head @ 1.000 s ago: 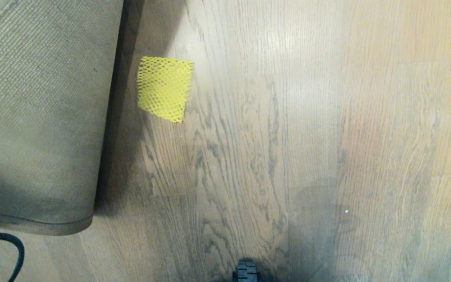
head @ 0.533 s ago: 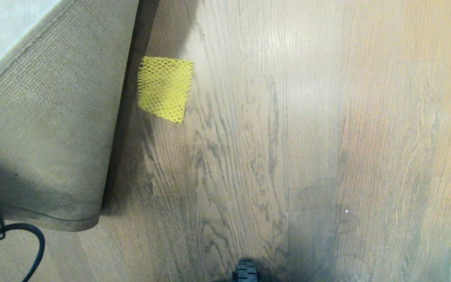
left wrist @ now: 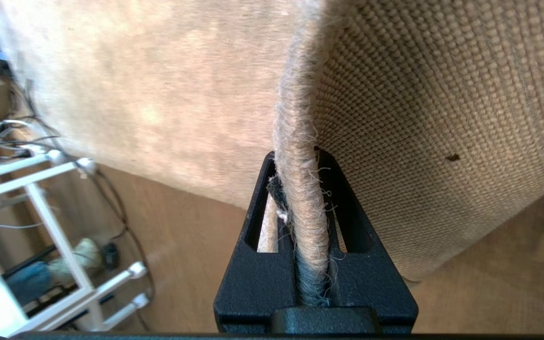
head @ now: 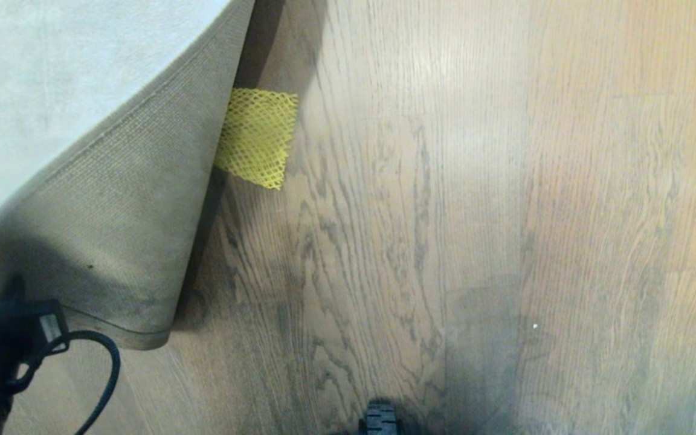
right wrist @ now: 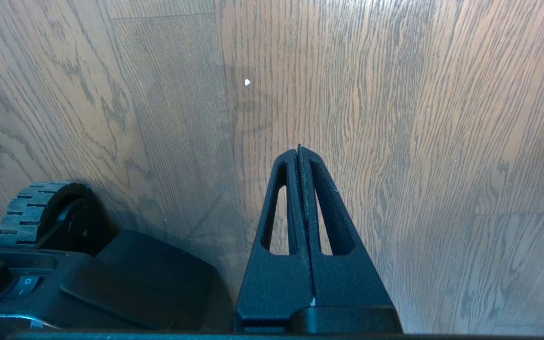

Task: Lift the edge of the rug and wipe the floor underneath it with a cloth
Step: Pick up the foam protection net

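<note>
Two grippers: left gripper point(left wrist: 300, 189) clamps the rug edge point(left wrist: 295, 141), lifted beside the cloth point(head: 256, 138); only the right wrist view shows right gripper point(right wrist: 300, 151) closed, empty, above the floor point(right wrist: 395, 118)

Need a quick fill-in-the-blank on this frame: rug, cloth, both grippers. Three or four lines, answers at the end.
1. The left gripper is shut on the ____ of the rug.
2. The cloth lying on the floor is ____ in colour.
3. The right gripper is shut and holds ____.
4. The lifted rug edge shows its beige woven ____ to the head camera.

Missing words: edge; yellow; nothing; backing
</note>
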